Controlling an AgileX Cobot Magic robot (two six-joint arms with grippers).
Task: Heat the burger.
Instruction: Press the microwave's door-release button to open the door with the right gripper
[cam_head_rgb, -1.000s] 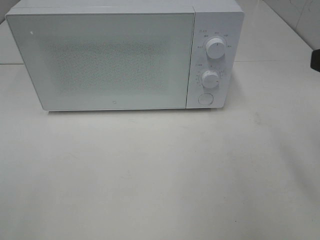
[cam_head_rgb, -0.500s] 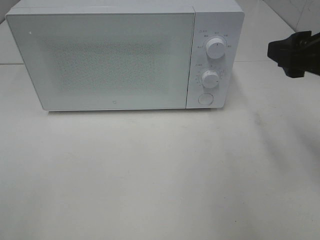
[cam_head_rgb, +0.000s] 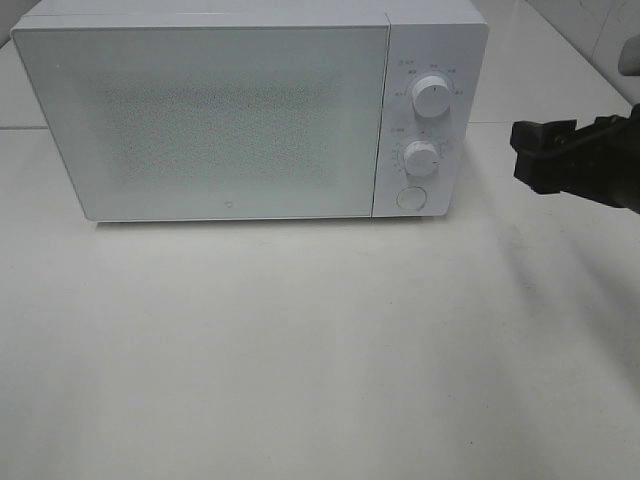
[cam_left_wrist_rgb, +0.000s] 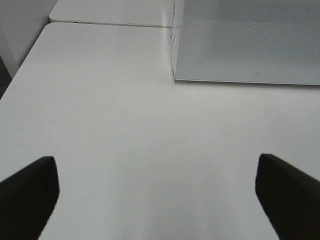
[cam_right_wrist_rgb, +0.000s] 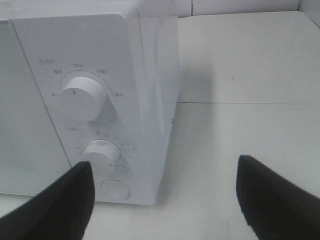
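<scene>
Closer than a half-second ago, the right claw (cam_head_rgb: 528, 155), jaws apart, faces the dials (cam_head_rgb: 432, 97) of the shut microwave (cam_head_rgb: 220, 120). Left claw (cam_left_wrist_rgb: 157, 195) hangs spread wide above the counter (cam_left_wrist_rgb: 125, 100).

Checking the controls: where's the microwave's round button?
In the high view, the button sits lowest on the right-hand panel of the microwave, just under the lower knob.

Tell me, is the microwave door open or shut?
Shut. The door lies flush with the knob panel beside it, and no gap or interior shows along its edges.
</scene>
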